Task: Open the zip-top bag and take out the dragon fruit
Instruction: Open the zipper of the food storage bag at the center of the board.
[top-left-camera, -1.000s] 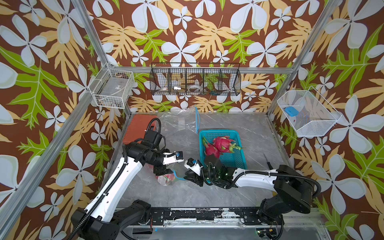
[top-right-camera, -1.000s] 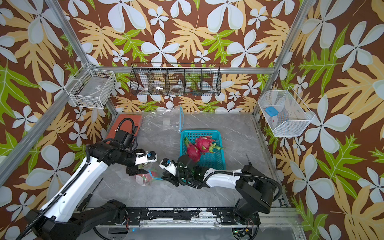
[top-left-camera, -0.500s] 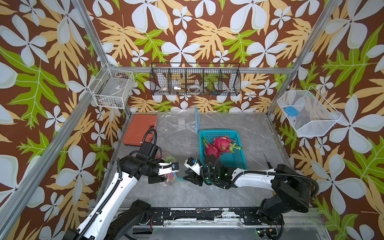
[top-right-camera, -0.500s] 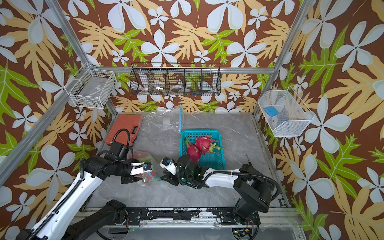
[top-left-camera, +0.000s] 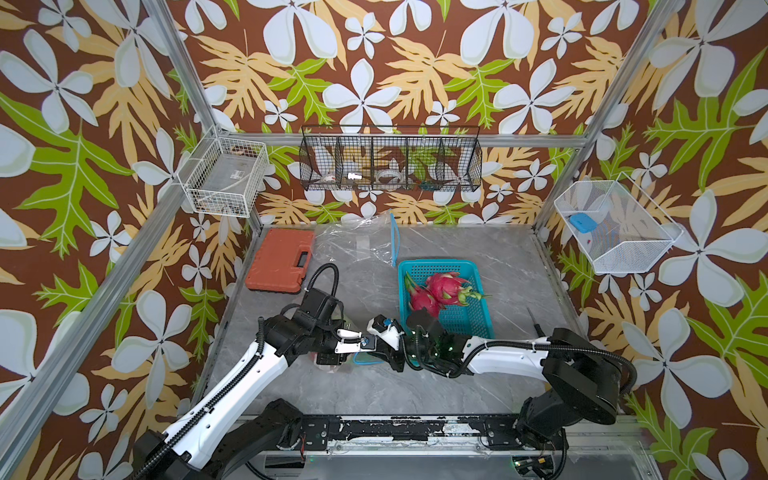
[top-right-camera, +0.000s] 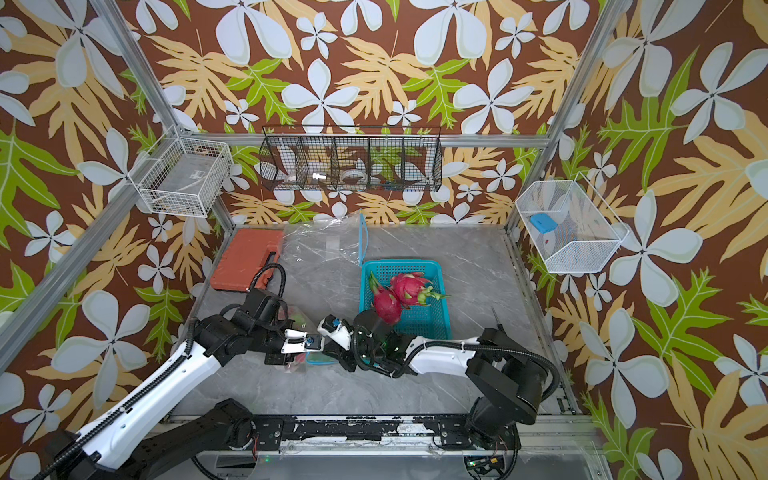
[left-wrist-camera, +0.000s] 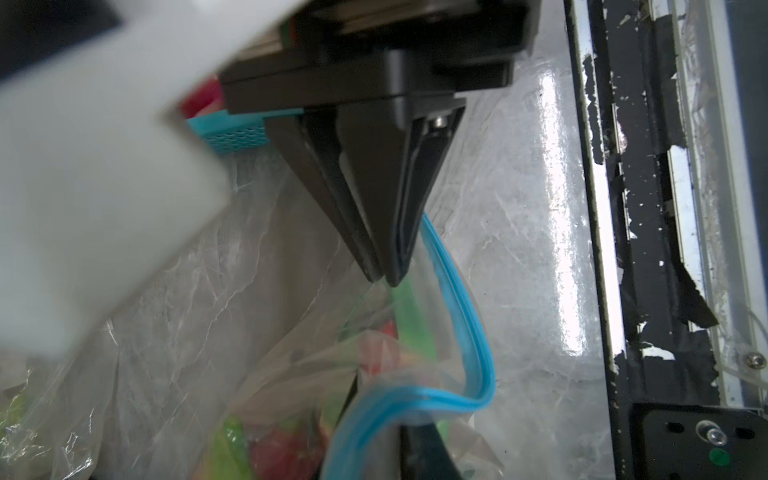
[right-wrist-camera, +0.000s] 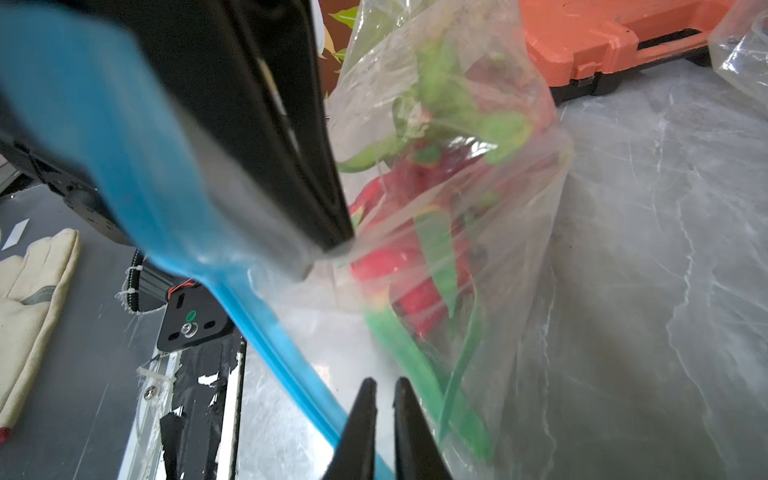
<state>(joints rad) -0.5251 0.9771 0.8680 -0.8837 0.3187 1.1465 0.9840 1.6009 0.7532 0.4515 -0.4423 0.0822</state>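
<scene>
Clear zip-top bag bears no legible writing.

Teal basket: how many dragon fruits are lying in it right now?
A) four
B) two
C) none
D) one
B: both top views show two pink dragon fruits lying side by side in the teal basket, while another fruit is in the zip-top bag pinched between the left gripper and the right gripper.
</scene>
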